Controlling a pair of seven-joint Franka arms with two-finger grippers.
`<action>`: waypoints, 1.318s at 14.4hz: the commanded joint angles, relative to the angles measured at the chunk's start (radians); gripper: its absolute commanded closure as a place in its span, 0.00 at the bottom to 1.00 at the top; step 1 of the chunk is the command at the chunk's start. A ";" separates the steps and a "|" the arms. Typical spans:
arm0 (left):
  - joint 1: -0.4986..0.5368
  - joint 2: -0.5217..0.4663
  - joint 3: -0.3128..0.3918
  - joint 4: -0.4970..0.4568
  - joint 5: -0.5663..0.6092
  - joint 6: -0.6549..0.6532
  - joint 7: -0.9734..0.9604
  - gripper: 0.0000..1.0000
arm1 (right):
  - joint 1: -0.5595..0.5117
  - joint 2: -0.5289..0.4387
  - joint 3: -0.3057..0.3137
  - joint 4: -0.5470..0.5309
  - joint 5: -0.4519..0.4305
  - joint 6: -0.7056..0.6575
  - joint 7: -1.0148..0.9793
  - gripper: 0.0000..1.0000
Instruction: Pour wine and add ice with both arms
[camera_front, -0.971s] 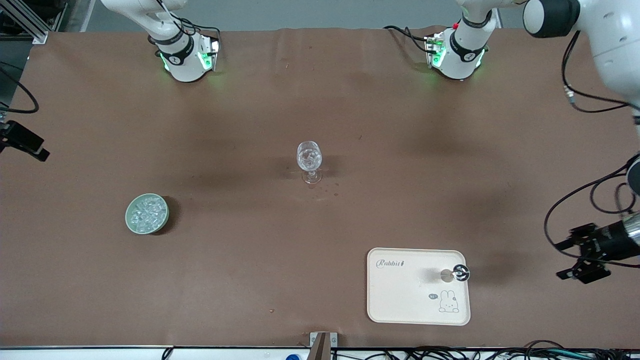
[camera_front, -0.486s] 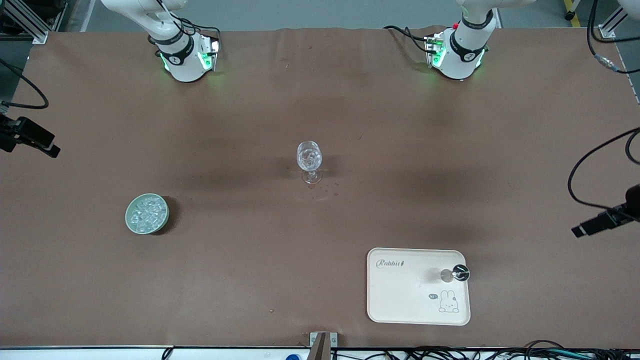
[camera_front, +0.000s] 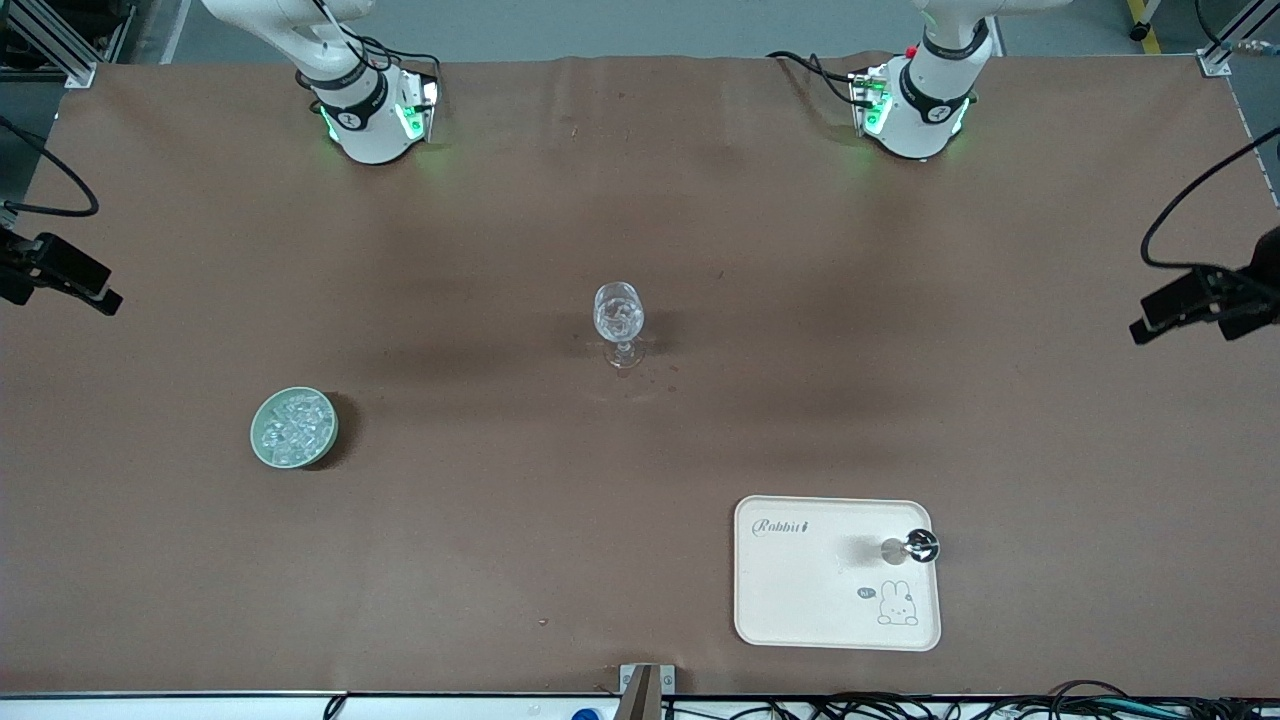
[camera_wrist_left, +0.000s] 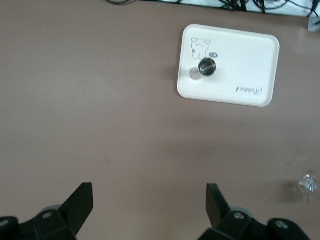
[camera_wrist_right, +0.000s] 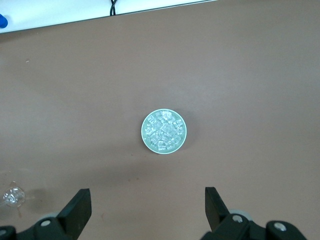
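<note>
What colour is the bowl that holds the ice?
The bowl is pale green, and the ice in it is clear and whitish. The right wrist view shows it best.

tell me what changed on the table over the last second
Only the arms moved. The left gripper, open, has risen from beside the cream rabbit tray toward the robots' end of the table edge. The right gripper, open, barely shifted. The clear stemmed glass, green bowl of ice and small metal-topped object on the tray stayed put.

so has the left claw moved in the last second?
Yes. In the front view the left claw has risen up-frame from level with the tray to level with the stemmed glass.
</note>
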 joint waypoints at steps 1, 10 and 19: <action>-0.007 -0.104 -0.012 -0.131 0.020 0.007 0.018 0.01 | -0.016 -0.017 0.000 -0.005 -0.008 -0.019 -0.071 0.00; -0.002 -0.154 -0.087 -0.252 0.039 0.057 -0.031 0.01 | -0.044 -0.016 0.011 0.018 -0.017 -0.111 -0.061 0.00; -0.001 -0.172 -0.126 -0.262 0.076 0.094 -0.088 0.01 | -0.041 -0.014 0.011 0.015 -0.017 -0.102 -0.058 0.00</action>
